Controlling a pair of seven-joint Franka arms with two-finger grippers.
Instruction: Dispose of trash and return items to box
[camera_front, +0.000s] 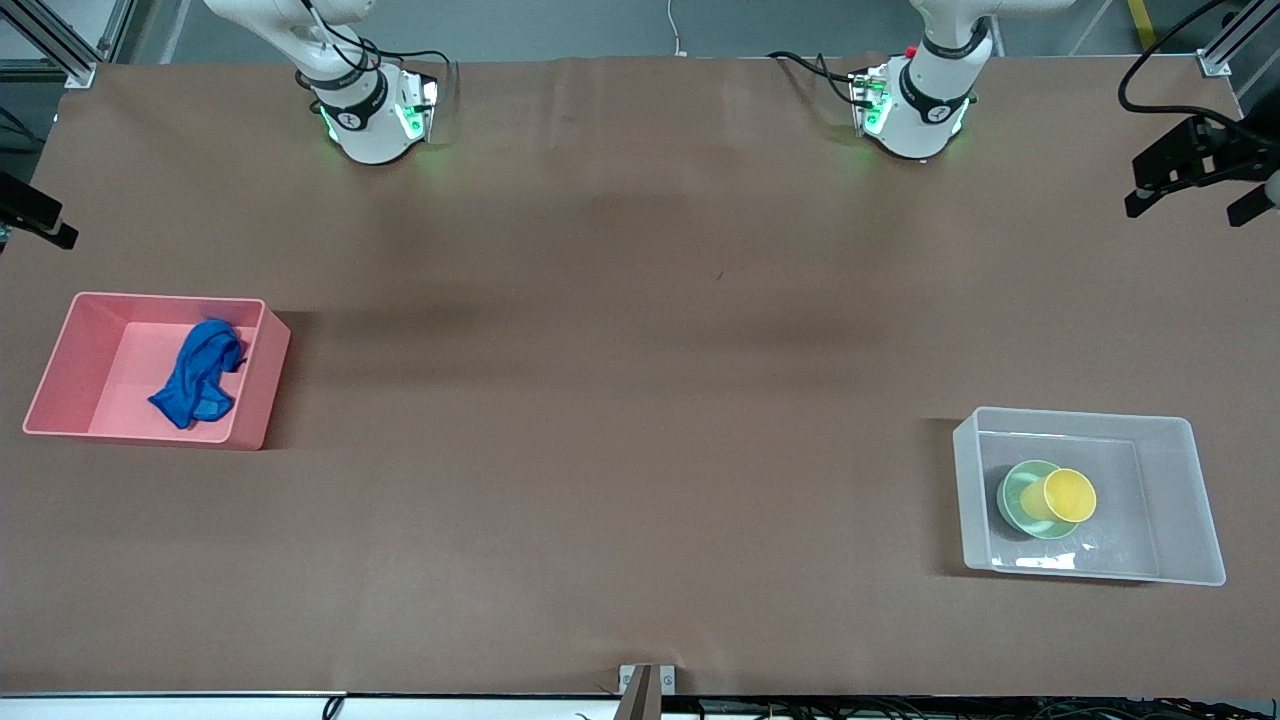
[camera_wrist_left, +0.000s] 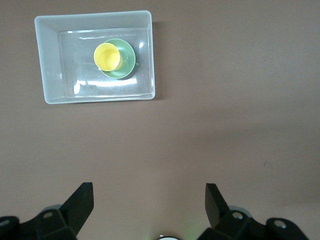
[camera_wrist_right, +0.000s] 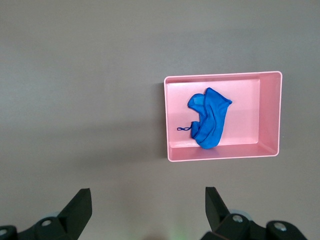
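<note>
The blue rag (camera_front: 200, 372) lies crumpled in the pink bin (camera_front: 80, 340) at the right arm's end of the table; both show in the right wrist view, the rag (camera_wrist_right: 209, 117) in the bin (camera_wrist_right: 172, 115). The yellow cup (camera_front: 1070, 495) sits in the mint-green bowl (camera_front: 1018, 500) inside the clear box (camera_front: 1170, 480) at the left arm's end. In the left wrist view the cup (camera_wrist_left: 106, 55) and bowl (camera_wrist_left: 127, 62) rest in the box (camera_wrist_left: 45, 60). My left gripper (camera_wrist_left: 149, 200) is open and empty, high over bare table. My right gripper (camera_wrist_right: 148, 200) is open and empty, high over bare table.
The right arm's base (camera_front: 370, 110) and the left arm's base (camera_front: 915, 105) stand along the table's edge farthest from the front camera. My black grippers hang at the two ends. Brown table (camera_front: 640, 400) spreads between the bins.
</note>
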